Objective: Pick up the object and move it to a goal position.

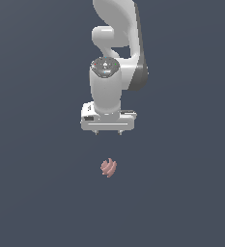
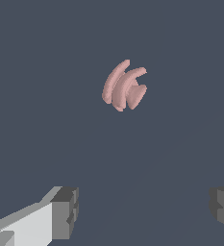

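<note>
The object [image 1: 108, 167] is a small pinkish-red, shell-like lump with ridged lobes, lying on the dark grey floor. In the exterior view my white gripper [image 1: 107, 132] hangs above it, pointing down, with a clear gap between the fingertips and the lump. In the wrist view the object [image 2: 124, 86] lies ahead of the fingers, apart from them. My gripper [image 2: 144, 209] is open and empty, with its two grey fingertips [image 2: 65, 211] set wide apart.
A plain dark grey surface [image 1: 36, 193] fills both views. The white arm [image 1: 115, 43] rises behind the gripper. No other objects or goal marker show.
</note>
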Controlling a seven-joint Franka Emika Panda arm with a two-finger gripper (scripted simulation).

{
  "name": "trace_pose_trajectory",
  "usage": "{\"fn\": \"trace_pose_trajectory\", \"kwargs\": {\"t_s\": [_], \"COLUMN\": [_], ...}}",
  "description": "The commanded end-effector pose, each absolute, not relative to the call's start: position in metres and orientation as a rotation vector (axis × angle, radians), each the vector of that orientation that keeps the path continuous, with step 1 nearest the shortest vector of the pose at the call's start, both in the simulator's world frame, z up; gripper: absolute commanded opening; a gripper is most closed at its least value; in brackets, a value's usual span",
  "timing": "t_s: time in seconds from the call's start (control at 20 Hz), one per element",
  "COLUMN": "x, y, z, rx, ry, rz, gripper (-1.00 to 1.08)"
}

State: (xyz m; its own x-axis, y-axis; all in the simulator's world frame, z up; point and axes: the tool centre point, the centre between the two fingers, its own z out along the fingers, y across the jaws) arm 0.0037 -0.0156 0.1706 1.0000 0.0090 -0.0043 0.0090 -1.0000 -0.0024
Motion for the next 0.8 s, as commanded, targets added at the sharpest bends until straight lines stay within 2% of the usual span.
{"fn": "trace_pose_trajectory", "kwargs": {"t_s": [0.0,0.75], "x": [0.004,0.008], "y": [-0.016,0.004], "z": [0.171,0.178], "rx": [-3.139,-3.129], "ry": [-0.014,-0.071], "rz": [0.007,-0.026], "gripper": [1.0,1.0]}}
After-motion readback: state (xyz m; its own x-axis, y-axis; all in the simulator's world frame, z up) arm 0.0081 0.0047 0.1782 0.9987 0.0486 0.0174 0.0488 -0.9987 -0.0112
